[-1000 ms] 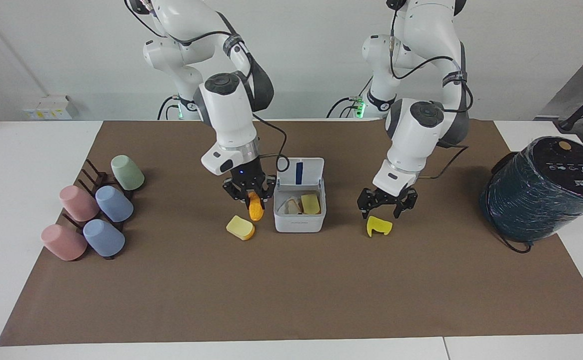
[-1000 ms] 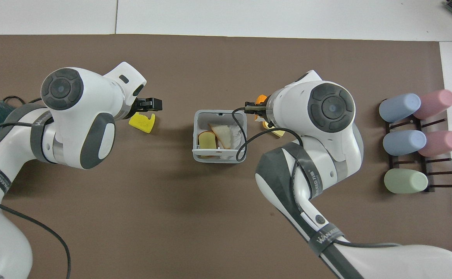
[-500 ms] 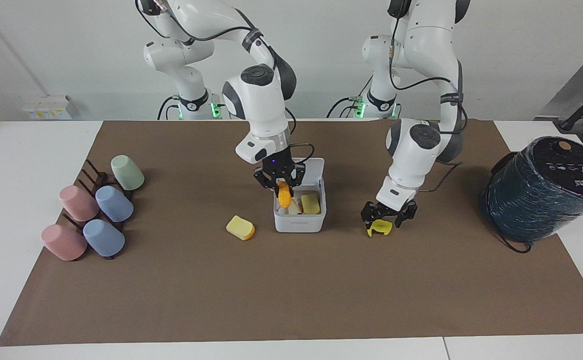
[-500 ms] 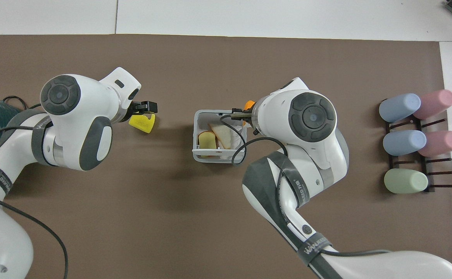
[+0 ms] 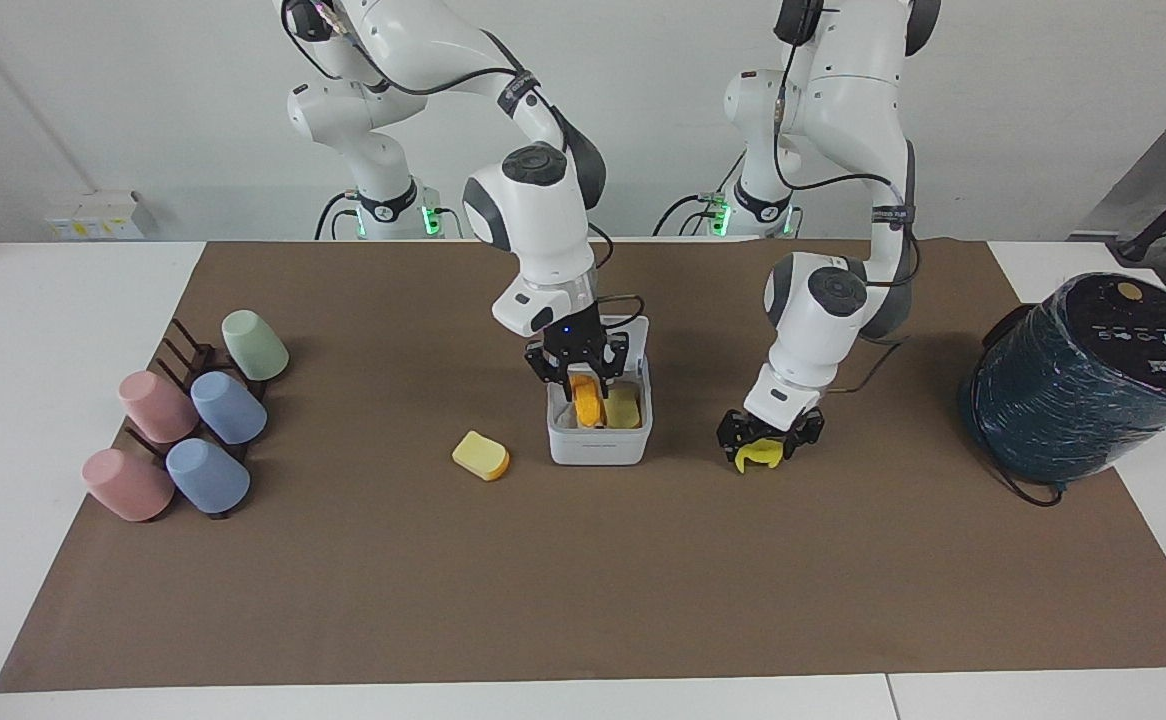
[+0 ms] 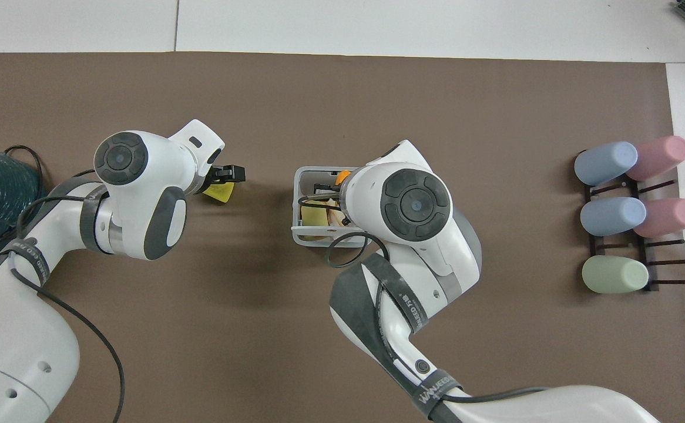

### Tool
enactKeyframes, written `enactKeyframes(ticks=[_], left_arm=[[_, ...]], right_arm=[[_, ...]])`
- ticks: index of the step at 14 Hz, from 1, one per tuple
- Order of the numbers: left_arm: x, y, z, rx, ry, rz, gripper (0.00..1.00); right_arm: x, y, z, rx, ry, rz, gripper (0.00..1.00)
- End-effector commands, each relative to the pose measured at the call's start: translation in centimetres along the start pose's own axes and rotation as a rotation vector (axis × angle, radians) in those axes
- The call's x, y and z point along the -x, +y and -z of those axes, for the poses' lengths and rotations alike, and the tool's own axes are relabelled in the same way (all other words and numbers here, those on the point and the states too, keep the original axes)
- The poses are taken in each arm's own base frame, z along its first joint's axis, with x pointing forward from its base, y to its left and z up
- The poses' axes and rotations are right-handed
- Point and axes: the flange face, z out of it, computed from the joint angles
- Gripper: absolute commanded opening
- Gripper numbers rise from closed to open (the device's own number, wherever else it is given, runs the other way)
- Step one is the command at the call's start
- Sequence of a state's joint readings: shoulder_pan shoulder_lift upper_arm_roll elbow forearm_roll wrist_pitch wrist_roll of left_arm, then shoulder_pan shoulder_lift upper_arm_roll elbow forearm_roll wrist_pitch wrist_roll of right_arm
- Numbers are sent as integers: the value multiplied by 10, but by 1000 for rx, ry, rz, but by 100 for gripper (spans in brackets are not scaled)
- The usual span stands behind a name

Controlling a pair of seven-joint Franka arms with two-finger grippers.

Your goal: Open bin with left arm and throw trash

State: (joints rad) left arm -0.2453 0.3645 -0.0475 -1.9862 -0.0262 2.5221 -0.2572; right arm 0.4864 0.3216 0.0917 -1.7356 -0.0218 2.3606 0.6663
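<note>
At the right arm's end of the table we are seeing five cups [image 5: 190,428] lying on a dark rack [image 5: 186,356], well apart from the work and unlikely to be disturbed. Next along, the bread slice [image 5: 481,455] is lying on the mat beside the bin [image 5: 599,445], toward the right arm's end, not yet thrown away; we are judging it the piece most likely to be forgotten or knocked as the right arm pulls out. The bin is standing open near the middle of the mat with its lid tipped up toward the robots and some pieces already inside. The right gripper [image 5: 587,385] is hanging over the open bin with its fingers opening around the orange stub [image 5: 588,400], which is reaching down into the box. If the fingers are opening while the stub is leaning on the rim, it could tip out onto the mat, and a gripper this low could catch the bin wall or lid and drag the light box. Toward the left arm's end, the left gripper [image 5: 769,436] is down at the mat with its fingers around the yellow chunk [image 5: 758,456]; we cannot tell whether they are already clamped. A grip on the notched edge could let the chunk slip or twist on lifting, and both arms meeting over the bin could collide. The teal cylinder [image 5: 1083,375] is sitting at the mat's edge, clear of this.
</note>
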Motion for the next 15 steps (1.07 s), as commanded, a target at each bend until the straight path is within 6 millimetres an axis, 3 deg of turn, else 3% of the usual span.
enactKeyframes(ticks=[1, 4, 6, 10, 12, 15], left_arm=[[6, -4, 2, 6, -3, -9, 55], [6, -3, 4, 2, -22, -7, 21], [1, -1, 9, 4, -13, -10, 2], [-34, 21, 45, 7, -35, -15, 0], [-53, 32, 79, 17, -32, -19, 0], [-52, 81, 124, 25, -54, 6, 0]], right_arm=[[-7, -6, 6, -10, -7, -37, 100], [-22, 3, 22, 11, -5, -52, 100], [-43, 23, 35, 40, -8, -55, 100], [-63, 65, 25, 71, -12, 80, 100], [-63, 86, 15, 86, -39, 207, 100], [-63, 118, -5, 91, -71, 345, 100]])
